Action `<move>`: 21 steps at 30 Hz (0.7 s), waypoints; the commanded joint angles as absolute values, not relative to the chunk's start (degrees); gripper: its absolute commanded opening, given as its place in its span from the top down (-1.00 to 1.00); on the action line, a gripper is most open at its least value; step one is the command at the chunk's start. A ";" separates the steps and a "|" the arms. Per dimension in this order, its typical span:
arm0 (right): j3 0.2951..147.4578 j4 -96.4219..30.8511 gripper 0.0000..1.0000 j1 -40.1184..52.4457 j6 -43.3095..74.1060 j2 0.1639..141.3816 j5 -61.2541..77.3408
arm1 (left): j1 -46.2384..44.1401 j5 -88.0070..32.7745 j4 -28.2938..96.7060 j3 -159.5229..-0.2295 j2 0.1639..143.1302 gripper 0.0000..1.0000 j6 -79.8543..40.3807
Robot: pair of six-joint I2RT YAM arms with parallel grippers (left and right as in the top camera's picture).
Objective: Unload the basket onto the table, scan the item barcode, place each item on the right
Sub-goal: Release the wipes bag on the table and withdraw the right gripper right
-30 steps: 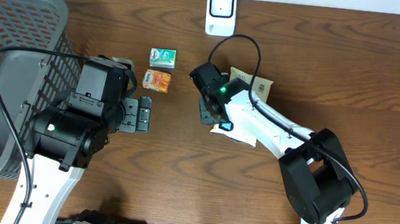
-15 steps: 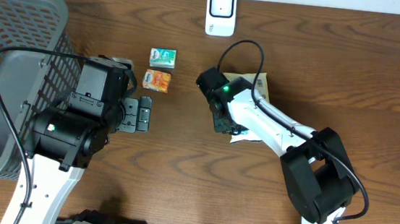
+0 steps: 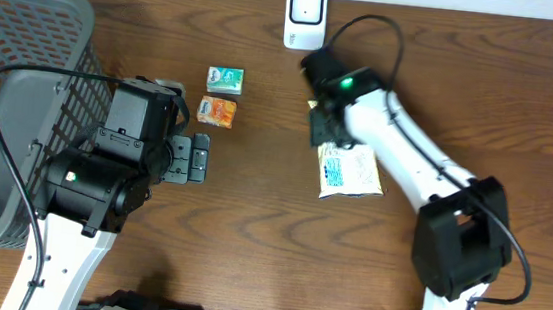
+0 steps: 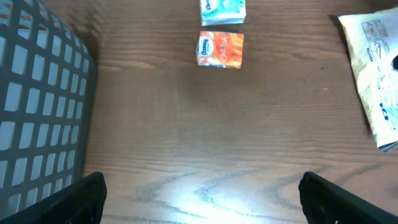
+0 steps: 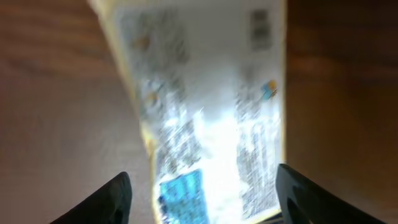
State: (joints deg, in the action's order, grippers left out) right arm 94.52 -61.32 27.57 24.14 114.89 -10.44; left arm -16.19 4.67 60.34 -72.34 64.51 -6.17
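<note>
Overhead, packet: a white printed packet (image 3: 350, 170) is seen lying flat on the worktop (image 3: 247, 263), near the middle and well apart from the scanner (image 3: 306, 15), which is set at the far edge.
Overhead, right claw: the right claw (image 3: 322, 129) is held over the packet's far end, between packet and scanner.
Overhead, left claw: the left claw (image 3: 188, 157) is placed beside the mesh basket (image 3: 25, 43), near an orange box (image 3: 218, 111) and a teal box (image 3: 225, 78).
Left wrist, claw state: the two fingers (image 4: 81, 199) are spread wide apart, and only bare worktop is seen between them.
Left wrist, surroundings: the orange box is shown just below the teal one, the basket wall at the left, and the packet's edge at the right.
Right wrist, claw state: the fingers (image 5: 115, 199) are parted widely, clamped on nothing.
Right wrist, packet: the packet is shown blurred between and beyond the fingers; whether it is touched cannot be told.
</note>
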 commanded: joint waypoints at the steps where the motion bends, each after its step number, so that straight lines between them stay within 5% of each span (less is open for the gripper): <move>1: 94.91 -61.76 -0.52 21.54 16.51 114.74 -0.32 | -16.21 5.02 60.62 -73.08 64.73 -0.96 -6.11; 10: 89.89 -59.18 -0.64 6.83 -0.64 114.76 26.87 | -16.21 5.02 60.62 -73.08 64.73 -0.95 -6.11; 21: 76.14 -44.03 -0.71 -2.66 -1.37 114.76 41.25 | -16.21 5.02 60.62 -73.08 64.73 -0.96 -6.11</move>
